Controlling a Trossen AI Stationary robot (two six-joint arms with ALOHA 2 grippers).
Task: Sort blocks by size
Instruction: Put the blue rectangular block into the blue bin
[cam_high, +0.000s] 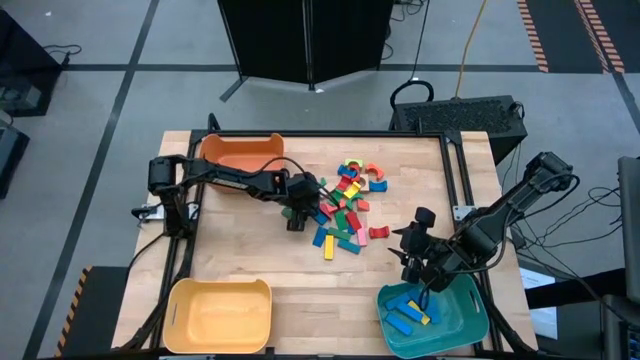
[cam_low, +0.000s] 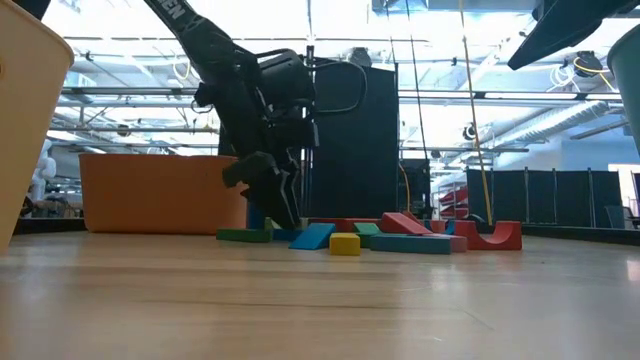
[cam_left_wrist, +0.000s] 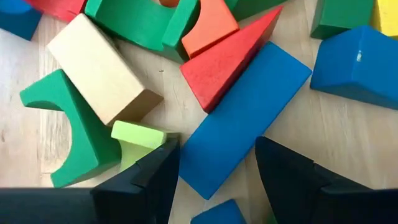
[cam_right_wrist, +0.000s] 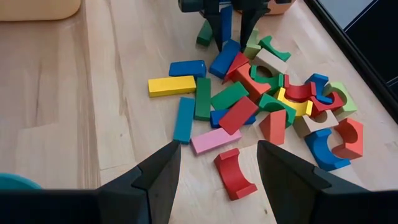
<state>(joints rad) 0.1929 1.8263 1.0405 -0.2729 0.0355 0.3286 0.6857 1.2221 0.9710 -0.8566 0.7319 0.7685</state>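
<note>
Left gripper (cam_high: 297, 212) down at left edge of block pile (cam_high: 350, 205), mid-table; fingers spread, straddling a blue bar (cam_left_wrist: 239, 124), nothing pinched yet. Right gripper (cam_high: 415, 262) over table between teal bin (cam_high: 478, 320) and pile, fingers apart, empty.

Handling: painted wood blocks, light, rigid, slick faces, not fragile. Take bars across the narrow width, flat parallel sides; arches across their flat faces, not the curve.

Counts: 3 bins — orange bin (cam_high: 240, 150), yellow bin (cam_high: 218, 318), teal. Teal holds approx 5 blocks (cam_high: 408, 310), overlap makes it hard to say. Pile: roughly two dozen, incl. red arch (cam_right_wrist: 235, 173), pink bar (cam_right_wrist: 216, 140), yellow bar (cam_right_wrist: 171, 85).
</note>
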